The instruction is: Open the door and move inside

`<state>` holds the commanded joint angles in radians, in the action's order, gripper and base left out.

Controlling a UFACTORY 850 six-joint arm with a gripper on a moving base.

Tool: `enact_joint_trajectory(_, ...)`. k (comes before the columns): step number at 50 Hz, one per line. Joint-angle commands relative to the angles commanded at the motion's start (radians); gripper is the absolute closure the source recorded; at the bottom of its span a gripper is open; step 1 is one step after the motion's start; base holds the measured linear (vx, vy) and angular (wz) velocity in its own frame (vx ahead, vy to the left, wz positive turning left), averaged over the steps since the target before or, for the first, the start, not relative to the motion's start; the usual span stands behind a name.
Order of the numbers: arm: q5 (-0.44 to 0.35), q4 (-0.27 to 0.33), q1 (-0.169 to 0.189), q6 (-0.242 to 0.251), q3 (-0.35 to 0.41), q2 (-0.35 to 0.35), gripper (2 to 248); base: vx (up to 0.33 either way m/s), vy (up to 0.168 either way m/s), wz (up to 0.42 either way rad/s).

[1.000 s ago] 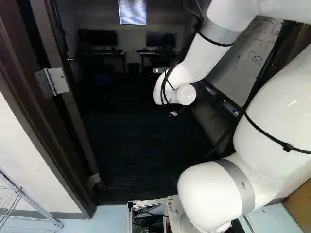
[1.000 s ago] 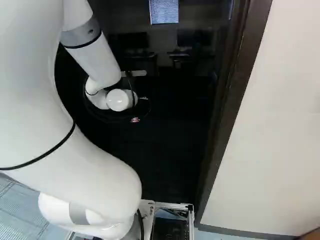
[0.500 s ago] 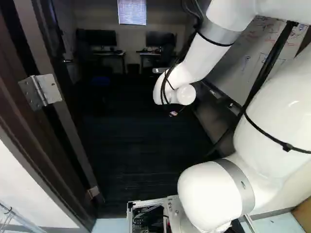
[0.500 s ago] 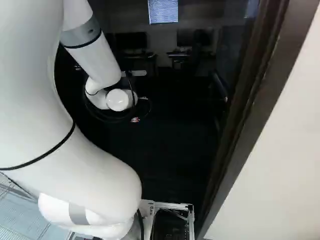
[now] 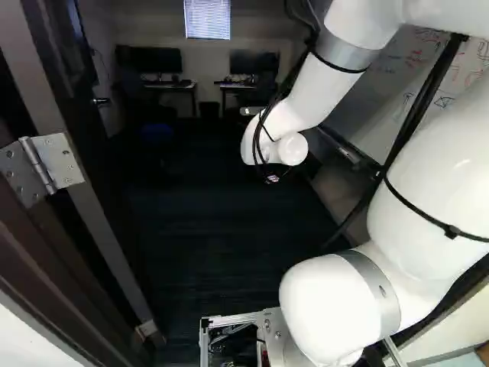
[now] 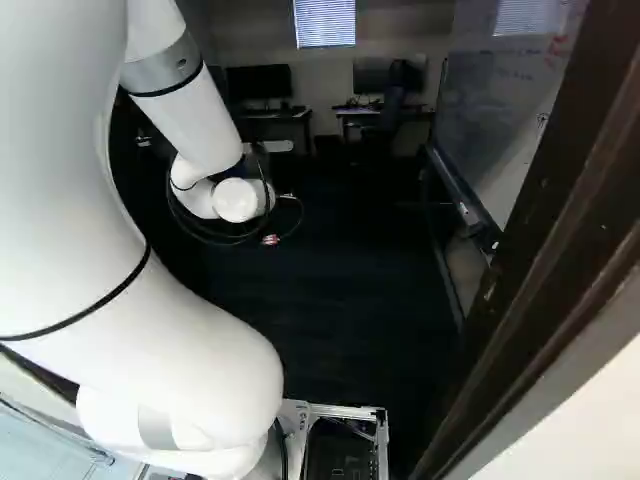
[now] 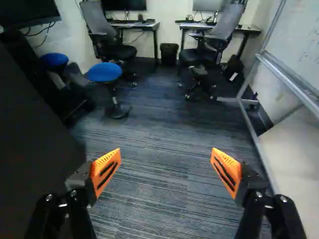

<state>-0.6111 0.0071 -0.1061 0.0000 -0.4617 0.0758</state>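
Note:
The dark door point(image 5: 65, 84) stands open at the left of the left base view, with its lever handle point(image 5: 100, 101) and a metal hinge point(image 5: 42, 170). Across the doorway, the frame point(image 6: 560, 270) runs down the right of the right base view. My arm reaches through the opening into the room. Its wrist hides the gripper in both base views. In the wrist view, the gripper point(image 7: 165, 172) is open, nothing between its pads, over striped carpet. A dark flat surface point(image 7: 35, 134), apparently the door, lies beside one finger.
Far ahead are desks point(image 6: 375, 110), office chairs point(image 7: 199, 45) and a bin point(image 7: 169, 52). Blue stools point(image 7: 104, 73) stand on the door's side. A whiteboard on a metal frame point(image 7: 279, 74) lines the opposite side. The near door frame is close to the base's right.
The base has moved forward into the doorway; hinge and frame have slid outward and nearer in the base views. More of the whiteboard shows. The arm holds its pose against its lowest joint.

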Motion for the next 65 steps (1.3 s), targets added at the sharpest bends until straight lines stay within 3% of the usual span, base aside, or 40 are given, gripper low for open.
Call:
enact_joint_trajectory(37, 0.0, 0.0, 0.0, 0.0, 0.0, 0.0, 3, 0.162, 0.031, -0.007)
enact_joint_trajectory(65, 0.0, 0.0, 0.0, 0.0, 0.0, 0.0, 3, 0.266, 0.014, 0.006)
